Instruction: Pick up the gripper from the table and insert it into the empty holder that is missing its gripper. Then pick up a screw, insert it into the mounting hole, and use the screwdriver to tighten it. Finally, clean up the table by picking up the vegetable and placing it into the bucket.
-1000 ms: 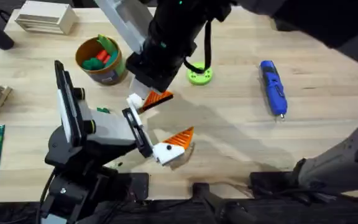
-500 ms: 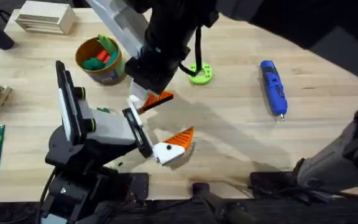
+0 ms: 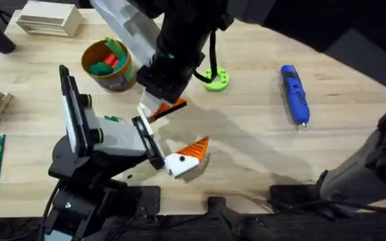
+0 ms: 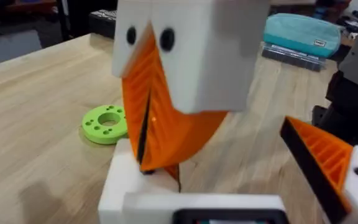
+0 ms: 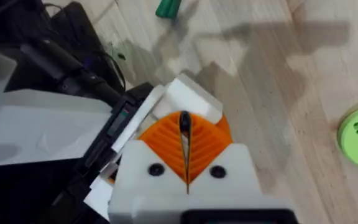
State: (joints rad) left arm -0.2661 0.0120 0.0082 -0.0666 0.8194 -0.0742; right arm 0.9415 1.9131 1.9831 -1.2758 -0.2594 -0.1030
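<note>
The small black screw sits above the middle of the table (image 3: 246,154), pinched between two orange pads, its tip right at the white angular holder (image 3: 144,110). Whether it is seated in the holder I cannot tell. The blue pen-shaped screwdriver (image 3: 295,94) lies flat toward the right side of the table, its thin metal bit pointing at the near edge. The round tan bucket (image 3: 108,65) with its yellow rim stands upright near the far-left part, green and red toy pieces inside. The tiny dark green vegetable (image 3: 112,118) lies on the wood just in front of the bucket.
</note>
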